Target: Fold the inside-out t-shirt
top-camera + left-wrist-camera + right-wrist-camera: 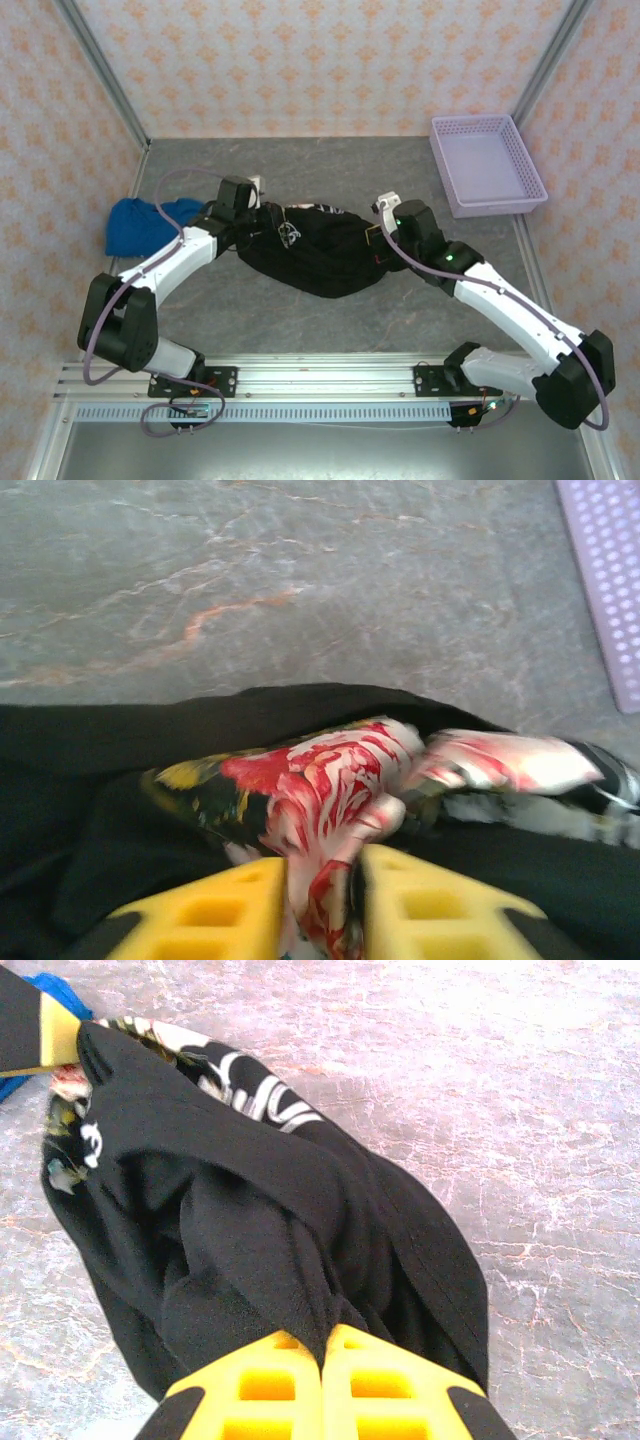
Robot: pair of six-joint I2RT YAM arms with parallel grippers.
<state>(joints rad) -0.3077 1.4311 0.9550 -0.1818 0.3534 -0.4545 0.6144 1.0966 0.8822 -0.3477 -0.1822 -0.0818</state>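
1. The inside-out t-shirt (310, 255) stretches in a bunched black band between your two end effectors, over the bench (300, 330).
2. Your left end effector (322, 905) holds its yellow fingers slightly apart, with a fold of the shirt's red-and-white print pinched between them.
3. Your right end effector (325, 1380) has its fingers pressed together on a twist of plain black cloth at the shirt's opposite end.
4. A blue garment (145, 225) lies on the bench just outside your left end effector.
5. A purple basket (487, 165) sits well beyond your right end effector, apart from the shirt.
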